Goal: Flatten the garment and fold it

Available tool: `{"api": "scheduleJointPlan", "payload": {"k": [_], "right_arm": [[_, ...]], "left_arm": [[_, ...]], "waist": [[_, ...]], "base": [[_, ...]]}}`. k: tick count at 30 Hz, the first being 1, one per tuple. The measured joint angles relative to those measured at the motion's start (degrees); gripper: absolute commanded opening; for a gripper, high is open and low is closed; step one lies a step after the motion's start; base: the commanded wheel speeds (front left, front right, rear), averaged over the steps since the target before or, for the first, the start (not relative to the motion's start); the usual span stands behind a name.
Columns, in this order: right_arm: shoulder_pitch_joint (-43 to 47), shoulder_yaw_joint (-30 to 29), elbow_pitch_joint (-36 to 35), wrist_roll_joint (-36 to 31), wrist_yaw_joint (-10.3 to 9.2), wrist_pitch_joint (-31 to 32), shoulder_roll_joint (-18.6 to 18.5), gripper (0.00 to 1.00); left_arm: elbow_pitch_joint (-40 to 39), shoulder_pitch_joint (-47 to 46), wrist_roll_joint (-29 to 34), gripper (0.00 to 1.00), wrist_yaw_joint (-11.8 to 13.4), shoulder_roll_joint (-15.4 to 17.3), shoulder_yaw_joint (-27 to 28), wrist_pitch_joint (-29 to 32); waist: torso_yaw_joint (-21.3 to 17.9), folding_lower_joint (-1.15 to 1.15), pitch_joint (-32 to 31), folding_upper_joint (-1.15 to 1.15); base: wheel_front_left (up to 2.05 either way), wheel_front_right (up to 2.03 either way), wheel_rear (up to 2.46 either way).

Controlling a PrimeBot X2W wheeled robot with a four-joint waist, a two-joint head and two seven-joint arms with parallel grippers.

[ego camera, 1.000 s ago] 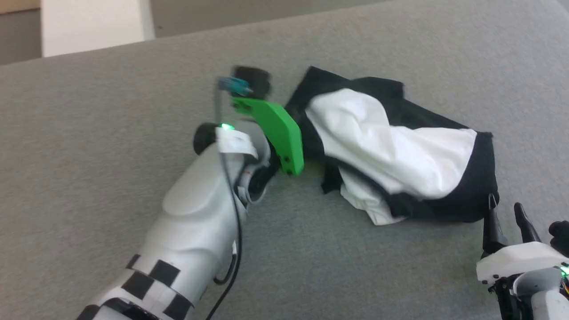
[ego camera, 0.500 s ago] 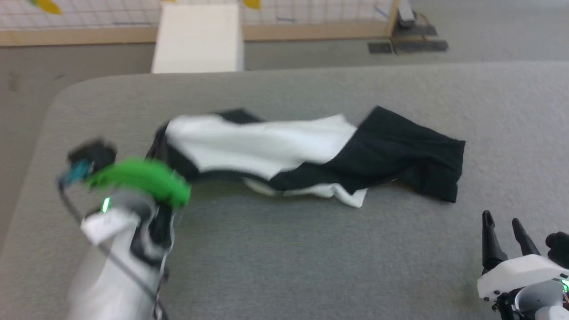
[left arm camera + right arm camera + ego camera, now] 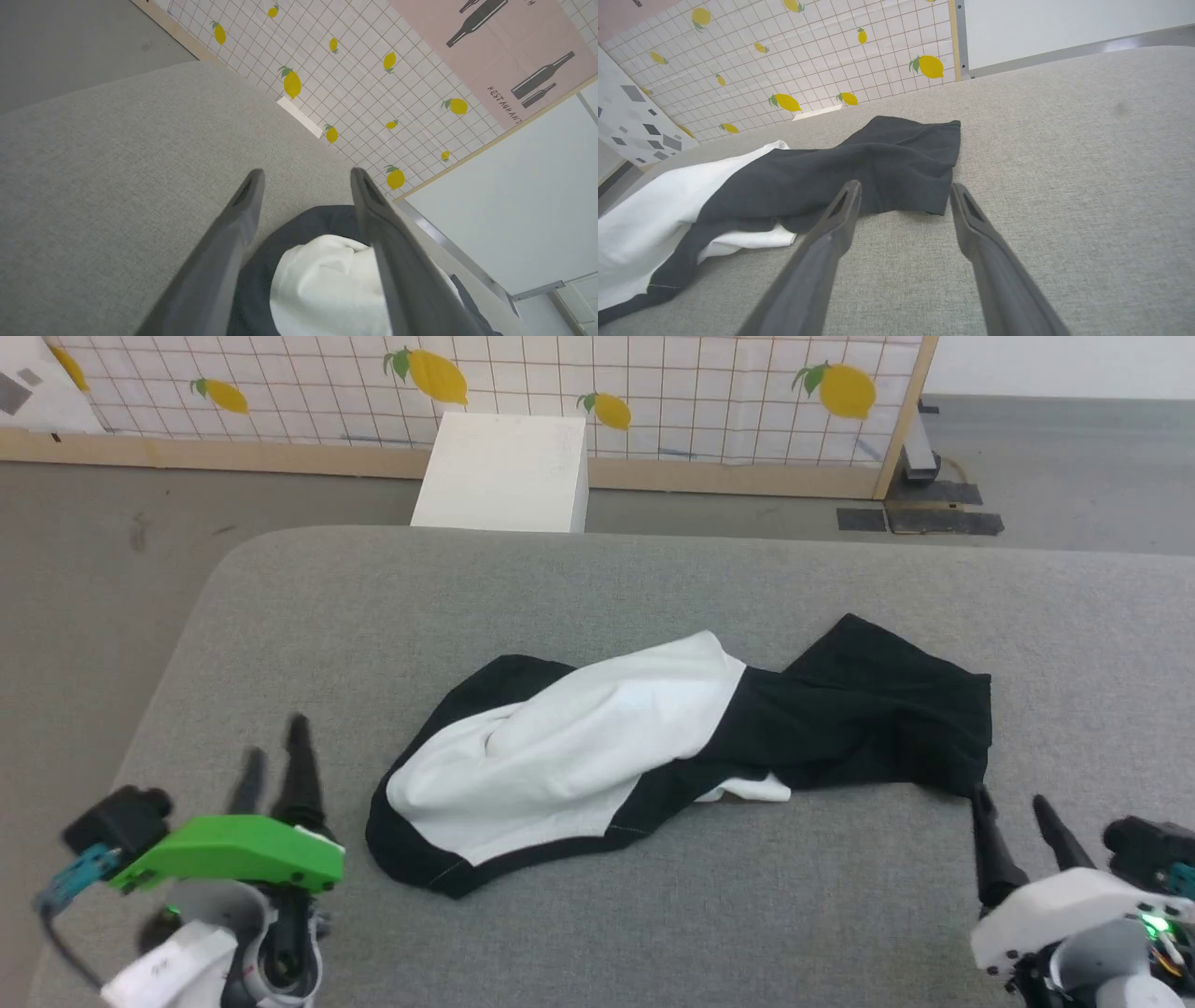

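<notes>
The garment (image 3: 560, 756) lies crumpled in the middle of the grey table (image 3: 653, 588), white panel to the left and black part (image 3: 878, 719) to the right. My left gripper (image 3: 274, 739) stands open near the table's front left, a short way left of the garment and holding nothing. In the left wrist view the open left gripper (image 3: 306, 172) has the garment (image 3: 322, 280) below and beyond its fingers. My right gripper (image 3: 1008, 796) is open at the front right, just short of the black end. In the right wrist view, the black edge of the garment (image 3: 859, 172) lies just beyond the right gripper (image 3: 904, 185).
A white box (image 3: 504, 471) stands on the floor past the table's far edge. Behind it runs a lemon-patterned tiled partition (image 3: 653, 392). The table's rounded far-left corner (image 3: 233, 551) drops to grey floor. Bare grey table surrounds the garment.
The head camera has swung up and round. My left arm has drawn back from the garment's left end to the front left, and its jaws have opened. The garment now lies stretched longer.
</notes>
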Motion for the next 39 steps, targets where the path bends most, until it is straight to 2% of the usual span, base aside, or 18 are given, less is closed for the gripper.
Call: {"api": "scheduleJointPlan", "payload": {"k": [3, 5, 7, 9, 12, 15, 25, 26, 27, 28, 33, 36, 39], "right_arm": [[-0.9, 2.0, -0.2, -0.5, 0.0, 2.9, 0.0, 1.0], [-2.4, 3.4, -0.2, -2.2, 0.0, 6.1, 0.0, 1.0], [-4.4, 4.9, -0.2, -4.2, 0.0, 10.0, 0.0, 1.0], [-7.4, 6.7, 0.4, -6.7, 0.01, 15.6, 0.0, 1.0], [-11.9, 9.2, 2.7, -12.3, 0.01, 24.2, 0.0, 1.0], [-15.5, 10.1, 4.9, -16.0, 0.01, 29.5, 0.1, 1.0], [-23.5, 10.7, 13.8, -23.4, 0.0, 34.6, 0.0, 1.0], [-24.0, 10.7, 14.2, -23.2, 0.0, 35.0, 0.0, 0.48], [-24.4, 10.9, 14.2, -22.9, 0.0, 34.9, 0.0, 0.18], [-24.5, 11.1, 14.3, -22.5, 0.0, 34.7, 0.0, 0.0], [-23.7, 13.9, 12.8, -17.5, 0.0, 33.7, -1.2, 0.0], [-20.6, 13.3, 6.8, -12.1, 0.01, 34.1, -4.4, 0.0], [-16.9, 9.0, -1.4, -6.9, 0.02, 37.4, -7.7, 0.0]], "left_arm": [[-2.7, 1.3, 5.6, 1.0, -1.4, 1.1, 1.1, -5.6], [-4.6, 2.8, 12.9, 1.0, -1.4, 1.6, 1.9, -6.7], [-7.7, 4.2, 19.7, 1.0, -1.3, 0.6, 4.0, -6.7], [-10.6, 5.4, 25.5, 1.0, -1.5, -1.9, 6.3, -6.8], [-11.0, 7.3, 28.3, 1.0, -3.7, -6.2, 7.6, -6.8], [-10.2, 7.5, 30.0, 1.0, -6.3, -8.9, 8.5, -6.8], [-9.4, 5.5, 35.5, 1.0, -12.1, -12.0, 12.2, -6.8], [-9.3, 5.3, 35.7, 1.0, -12.1, -12.1, 12.4, -6.8], [-9.2, 5.2, 35.8, 1.0, -12.3, -12.2, 12.6, -6.8], [-9.2, 5.2, 36.1, 1.0, -12.5, -12.2, 12.7, -6.8], [-8.3, 5.1, 37.8, 1.0, -12.6, -12.4, 12.7, -6.8], [-8.2, 5.1, 37.8, 1.0, -12.6, -12.4, 12.8, -6.8], [-8.2, 5.2, 37.8, 1.0, -12.5, -12.4, 12.8, -6.8]], "waist": [[-0.2, 0.0, 0.5, 0.0], [-0.4, 0.0, 1.2, 0.0], [-0.4, 0.0, 1.9, 0.0], [-0.4, 0.0, 2.8, 0.0], [-0.1, 0.0, 4.2, 0.0], [0.6, 0.0, 5.5, 0.0], [3.9, 0.0, 10.8, 0.0], [4.0, 0.0, 11.1, 0.0], [4.1, 0.0, 11.2, 0.0], [4.0, 0.0, 11.2, 0.0], [3.2, 0.0, 10.3, 0.0], [2.5, 0.0, 9.3, 0.0], [1.5, 0.0, 8.4, 0.0]], "base": [[0.0, 0.0, 0.0], [0.0, 0.0, 0.0], [0.0, 0.0, 0.0], [0.0, 0.0, 0.0], [0.0, 0.0, 0.0], [0.0, 0.0, 0.0], [0.0, 0.0, 0.0], [0.0, 0.0, 0.0], [0.0, 0.0, 0.0], [0.0, 0.0, 0.0], [0.0, 0.0, 0.0], [0.0, 0.0, 0.0], [0.0, 0.0, 0.0]]}}
